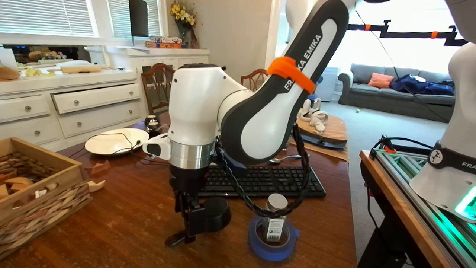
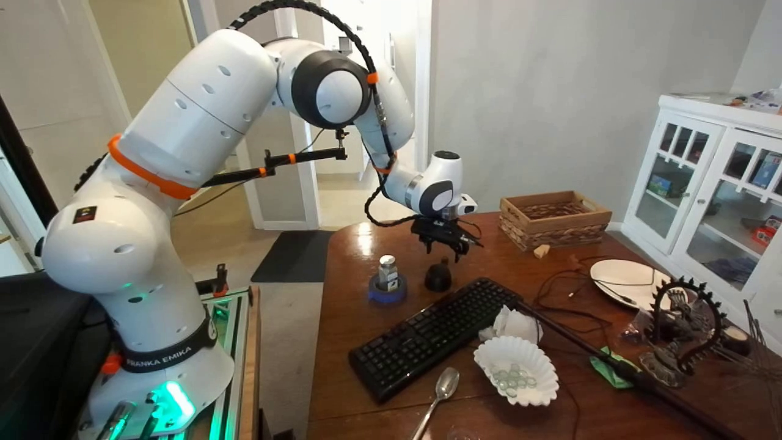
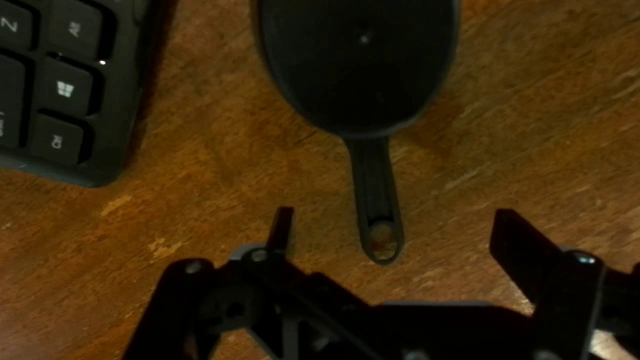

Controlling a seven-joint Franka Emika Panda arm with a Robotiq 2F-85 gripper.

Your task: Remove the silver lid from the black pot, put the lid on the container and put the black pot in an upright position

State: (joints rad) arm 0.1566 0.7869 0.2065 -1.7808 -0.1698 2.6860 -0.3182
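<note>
Pot: one, black, by its shape lying mouth down on the bench, just ahead of the jaws. Handle: one, its end between the jaws, touching neither. Jaws: spread wide, holding nothing. Handling: probably light and stiff, perhaps slippery — best gripped across the handle near its end. Lid: one silver disc, presumably the task's — atop one container, itself standing in one tape roll, apart from the jaws. Keyboard: one, near the jaws. Spoon, one; bowl, one: both farther off.
</note>
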